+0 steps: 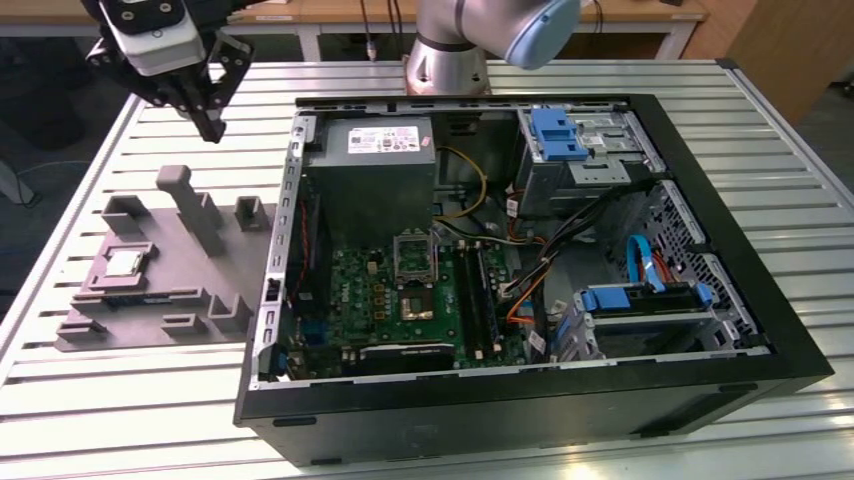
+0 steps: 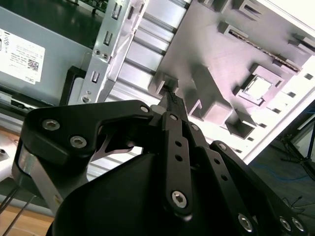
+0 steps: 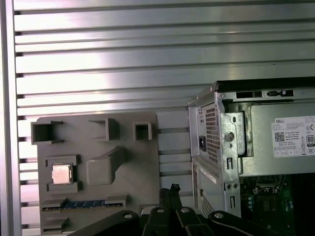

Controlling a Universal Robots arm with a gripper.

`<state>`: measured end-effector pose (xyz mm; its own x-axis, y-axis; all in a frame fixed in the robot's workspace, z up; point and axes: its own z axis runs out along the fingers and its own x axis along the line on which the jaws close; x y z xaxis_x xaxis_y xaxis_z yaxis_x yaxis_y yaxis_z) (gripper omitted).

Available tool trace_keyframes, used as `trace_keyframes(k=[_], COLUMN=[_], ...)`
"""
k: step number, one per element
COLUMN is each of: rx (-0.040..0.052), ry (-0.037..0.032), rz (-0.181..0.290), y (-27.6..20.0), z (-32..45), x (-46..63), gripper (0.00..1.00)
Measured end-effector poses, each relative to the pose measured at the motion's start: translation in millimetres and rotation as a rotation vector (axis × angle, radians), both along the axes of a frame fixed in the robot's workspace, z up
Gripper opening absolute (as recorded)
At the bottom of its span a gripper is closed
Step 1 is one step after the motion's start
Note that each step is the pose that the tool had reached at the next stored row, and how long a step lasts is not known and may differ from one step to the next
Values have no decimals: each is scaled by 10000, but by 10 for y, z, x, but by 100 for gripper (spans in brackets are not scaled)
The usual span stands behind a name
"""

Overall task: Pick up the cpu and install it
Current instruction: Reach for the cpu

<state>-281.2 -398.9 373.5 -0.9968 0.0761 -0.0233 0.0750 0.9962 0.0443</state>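
The cpu [image 1: 124,262] is a small silver square chip lying flat in a recess of the grey holder plate [image 1: 174,300] on the exterior view's left, beside the open computer case [image 1: 747,260]. Both wrist views also show the cpu [image 2: 258,88] [image 3: 62,173] seated in that plate. My gripper [image 1: 211,128] hangs in the air above the plate's far end, well clear of the chip, with its black fingers pressed together and nothing between them. The fingers [image 2: 171,98] [image 3: 173,189] point down toward the table between the plate and the case. Inside the case the motherboard socket [image 1: 414,262] lies exposed.
The slatted metal table [image 1: 160,400] carries the plate and the case. A grey power supply box with a white label [image 1: 387,150], blue drive brackets [image 1: 554,130] and loose cables [image 1: 587,230] crowd the case. Upright posts [image 1: 187,200] rise from the plate.
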Motion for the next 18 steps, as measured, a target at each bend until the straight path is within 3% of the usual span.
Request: trace_keyframes(k=[9, 18], rx=[0, 0], ry=[1, 10], rz=[-1, -1], y=[1, 1], z=[-23, -48], x=[-287, -466], gripper=[11, 11])
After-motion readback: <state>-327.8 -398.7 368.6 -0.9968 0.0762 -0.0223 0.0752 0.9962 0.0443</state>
